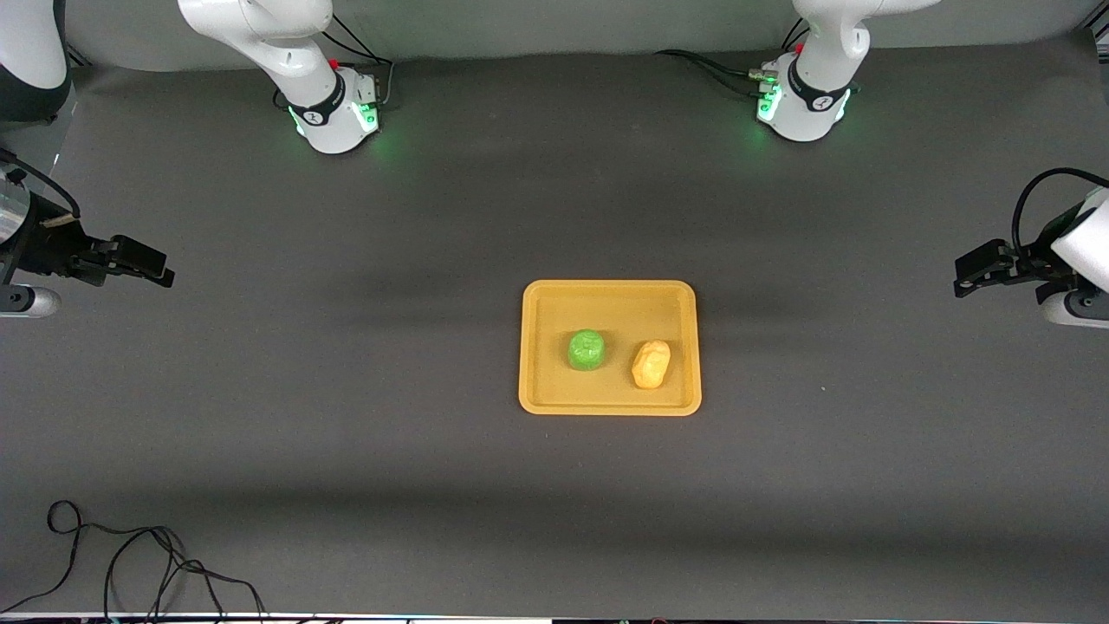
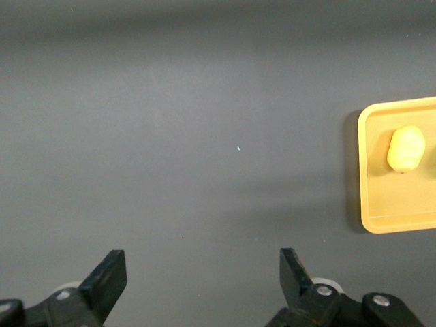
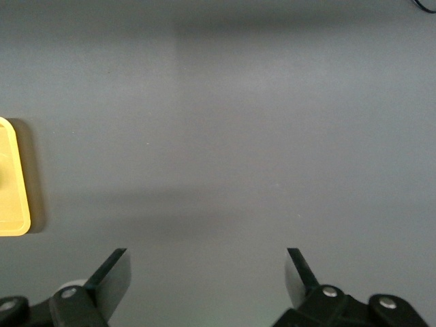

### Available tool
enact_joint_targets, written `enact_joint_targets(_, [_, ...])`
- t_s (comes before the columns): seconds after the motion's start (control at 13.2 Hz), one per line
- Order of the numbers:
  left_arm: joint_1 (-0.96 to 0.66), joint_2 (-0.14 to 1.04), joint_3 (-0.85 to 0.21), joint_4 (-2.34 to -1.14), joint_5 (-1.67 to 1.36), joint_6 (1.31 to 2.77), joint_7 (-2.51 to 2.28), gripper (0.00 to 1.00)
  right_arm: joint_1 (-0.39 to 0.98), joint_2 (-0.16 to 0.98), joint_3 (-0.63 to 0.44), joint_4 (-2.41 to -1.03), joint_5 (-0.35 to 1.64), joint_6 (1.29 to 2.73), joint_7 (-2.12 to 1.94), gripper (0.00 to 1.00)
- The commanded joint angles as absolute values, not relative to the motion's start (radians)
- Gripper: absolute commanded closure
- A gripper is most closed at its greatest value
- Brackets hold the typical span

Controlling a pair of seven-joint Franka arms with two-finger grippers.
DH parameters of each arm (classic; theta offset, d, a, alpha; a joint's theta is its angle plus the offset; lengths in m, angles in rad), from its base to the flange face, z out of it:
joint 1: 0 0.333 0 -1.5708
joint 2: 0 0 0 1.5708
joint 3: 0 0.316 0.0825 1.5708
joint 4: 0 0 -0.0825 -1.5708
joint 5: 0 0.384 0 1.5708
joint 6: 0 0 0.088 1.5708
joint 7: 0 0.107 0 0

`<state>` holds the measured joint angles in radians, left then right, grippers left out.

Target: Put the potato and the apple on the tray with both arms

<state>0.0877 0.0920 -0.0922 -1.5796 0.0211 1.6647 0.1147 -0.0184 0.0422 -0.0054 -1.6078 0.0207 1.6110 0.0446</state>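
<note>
The apple and potato are seen resting on the tray. The left gripper and right gripper are held wide open and empty, well apart from the tray, over each table end.

Tray: flat rectangular yellow-orange plastic w/ rounded corners & low raised rim, lying flat on dark counter, approx mid-counter between the two arm ends. Apple: small round bright green ball, rough matte skin, resting in tray, toward right arm's end of it. Potato: lumpy oblong yellow-orange, matte, lying on its side in tray just beside apple, not touching, toward left arm's end & slightly nearer front camera.
</note>
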Motion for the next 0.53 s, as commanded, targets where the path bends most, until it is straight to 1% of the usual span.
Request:
enact_joint_targets(0.0, [0.084,0.098,-0.094,-1.551,0.061,1.602,0.132,0.00,-0.017,0.034,0.000,-1.603,0.009,1.606,0.043,0.00])
enact_joint_targets(0.46, [0.092,0.100,-0.095,-1.557,0.057,1.615,0.130,0.00,-0.017,0.032,-0.003,-1.605,0.002,1.585,0.035,0.00])
